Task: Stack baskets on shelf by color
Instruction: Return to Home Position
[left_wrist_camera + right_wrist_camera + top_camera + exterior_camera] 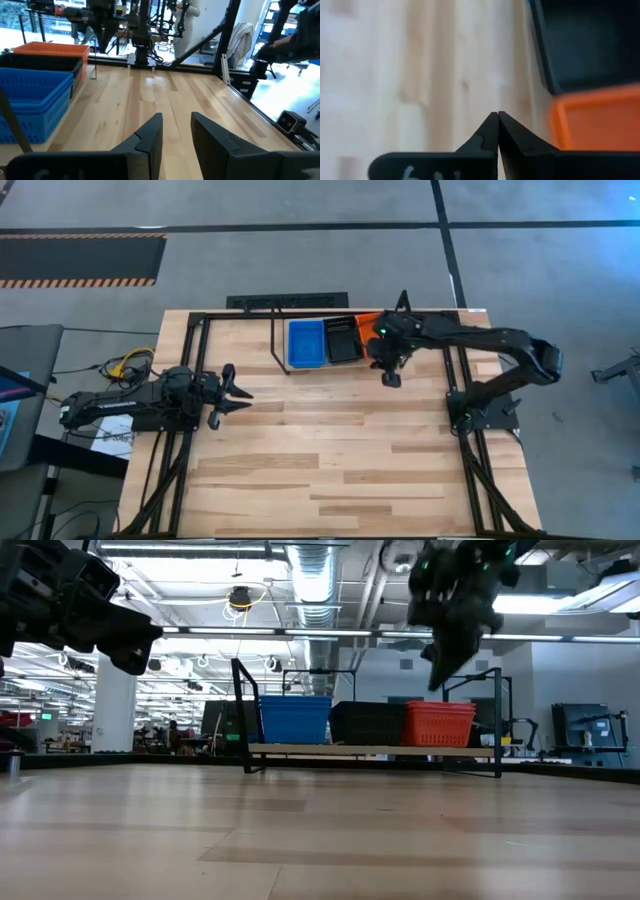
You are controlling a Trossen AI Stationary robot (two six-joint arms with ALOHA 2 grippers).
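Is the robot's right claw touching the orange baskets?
Apart. The low view shows the right gripper hanging clear above the orange baskets; the high view places it over the tabletop, in front of the shelf.

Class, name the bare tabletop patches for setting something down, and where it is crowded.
Free: the planks between left tool and right tool, and the near half. Crowded: the far edge, where the shelf holds blue, black and red-orange baskets.

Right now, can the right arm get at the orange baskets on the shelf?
Probably yes: the right gripper hangs close beside the orange baskets, with nothing between them, though its fingers are shut and must open first.
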